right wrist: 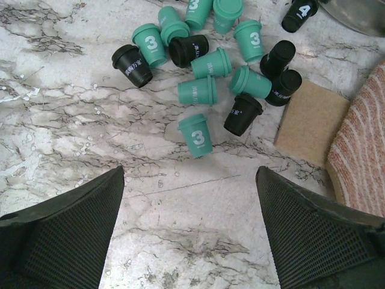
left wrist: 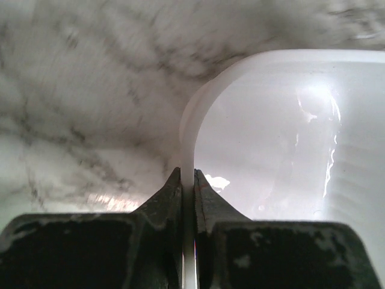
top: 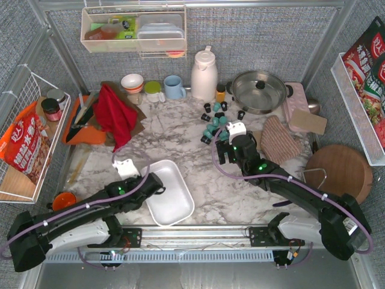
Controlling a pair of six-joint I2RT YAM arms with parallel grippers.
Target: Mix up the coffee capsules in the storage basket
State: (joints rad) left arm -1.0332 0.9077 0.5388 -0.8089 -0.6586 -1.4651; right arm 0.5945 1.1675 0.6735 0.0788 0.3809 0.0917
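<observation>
The white storage basket [top: 171, 192] lies empty on the marble table in front of my left arm. My left gripper [top: 155, 182] is shut on its far-left rim; in the left wrist view the jaws [left wrist: 187, 180] pinch the thin white wall [left wrist: 187, 132]. The coffee capsules [top: 215, 123], teal and black, lie scattered on the table beyond the basket, to its right. My right gripper [top: 227, 149] hovers open and empty just short of them. In the right wrist view [right wrist: 189, 174] the nearest teal capsule [right wrist: 197, 135] lies ahead of the jaws, the rest of the pile [right wrist: 198, 90] beyond.
A tan pad [right wrist: 310, 120] and a striped cloth [top: 280, 141] lie right of the capsules. A pan [top: 258, 90], thermos [top: 204, 75], mugs [top: 174, 87] and red cloth [top: 114, 111] stand at the back. A round wooden board [top: 337, 171] lies right; a wire basket [top: 30, 138] hangs left.
</observation>
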